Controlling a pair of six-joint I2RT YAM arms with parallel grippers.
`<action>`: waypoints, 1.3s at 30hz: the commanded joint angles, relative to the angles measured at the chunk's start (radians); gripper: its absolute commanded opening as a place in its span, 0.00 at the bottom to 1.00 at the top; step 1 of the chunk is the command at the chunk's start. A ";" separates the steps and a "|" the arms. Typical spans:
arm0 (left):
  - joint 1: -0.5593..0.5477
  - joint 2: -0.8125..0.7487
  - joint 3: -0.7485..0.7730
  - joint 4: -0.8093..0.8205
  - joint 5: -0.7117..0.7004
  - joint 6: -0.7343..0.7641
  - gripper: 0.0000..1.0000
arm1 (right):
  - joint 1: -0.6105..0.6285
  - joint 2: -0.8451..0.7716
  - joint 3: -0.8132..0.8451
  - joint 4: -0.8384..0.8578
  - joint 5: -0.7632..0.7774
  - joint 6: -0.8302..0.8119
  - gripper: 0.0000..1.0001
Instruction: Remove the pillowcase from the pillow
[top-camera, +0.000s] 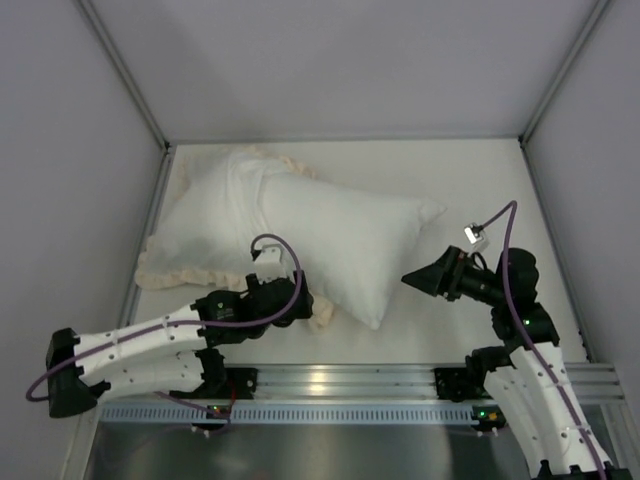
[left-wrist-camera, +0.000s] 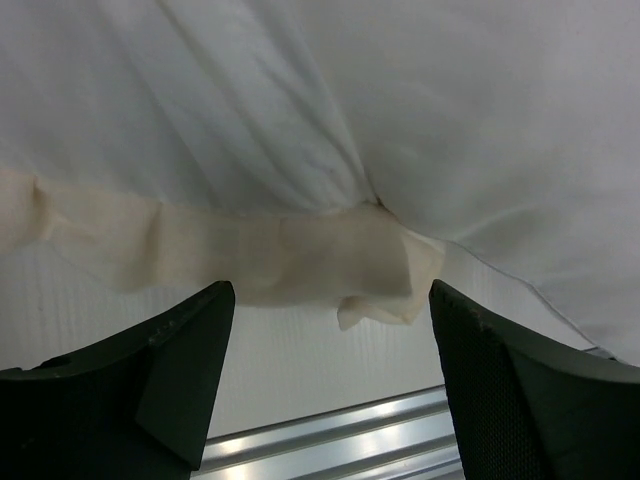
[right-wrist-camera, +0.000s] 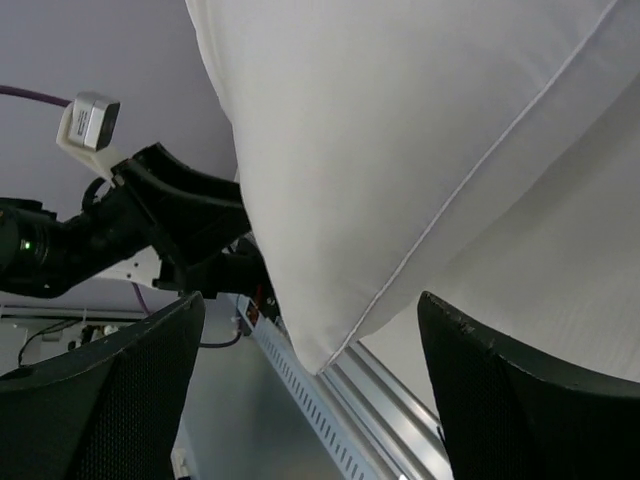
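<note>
Cream ruffle (left-wrist-camera: 250, 255) of the pillowcase (top-camera: 215, 215) lies just ahead of the left gripper (left-wrist-camera: 330, 300), whose jaws stand apart, gripping nothing. The plump white pillow (top-camera: 350, 240) sticks partly out of it across the tabletop (top-camera: 470, 180), one corner facing the right gripper (top-camera: 412, 275), likewise released, just beside it.

The pillow (top-camera: 350, 240) juts rightward from the pillowcase (top-camera: 215, 215), left end effector (top-camera: 301, 303) before it, right end effector (top-camera: 410, 277) to its right.

Left part of the pillow (top-camera: 350, 245), hidden inside the pillowcase (top-camera: 210, 215)
</note>
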 joint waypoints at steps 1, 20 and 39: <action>0.104 0.014 -0.013 0.224 0.174 0.125 0.83 | 0.017 -0.001 -0.028 0.046 -0.068 0.051 0.83; 0.161 0.074 -0.008 0.166 0.172 0.145 0.71 | 0.110 0.230 -0.130 0.439 -0.020 0.180 0.83; 0.235 0.114 -0.055 0.199 0.212 0.219 0.04 | 0.229 0.276 -0.105 0.427 0.116 0.178 0.83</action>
